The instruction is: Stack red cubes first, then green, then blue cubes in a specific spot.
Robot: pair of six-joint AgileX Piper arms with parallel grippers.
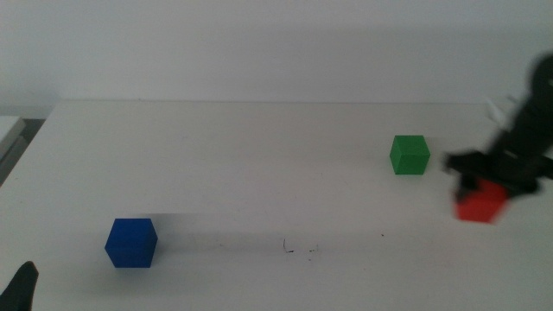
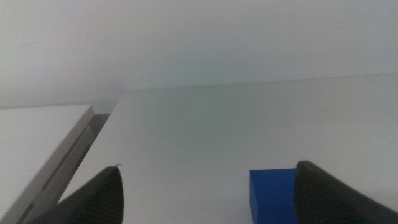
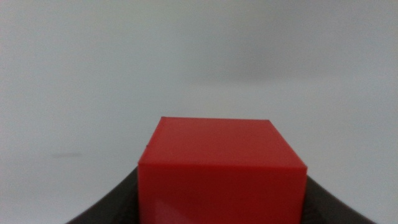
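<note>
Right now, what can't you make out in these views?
- Right gripper: motion-blurred in middle view; jaw tips hidden behind red cube in right wrist view.
- Blue cube: cut off by frame edge and jaw in left wrist view.
- Left gripper: barely visible in middle view.

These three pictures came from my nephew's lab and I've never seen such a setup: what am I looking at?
Two robot arms work at a white table. The wide picture looks down over it; the other two come from cameras on each arm's wrist. On the table sit a green cube and a blue cube, with faint scribble marks between them. The right gripper, blurred at the right edge, holds a red cube between its jaws. The left gripper waits open near the bottom corner, beside the blue cube.
</note>
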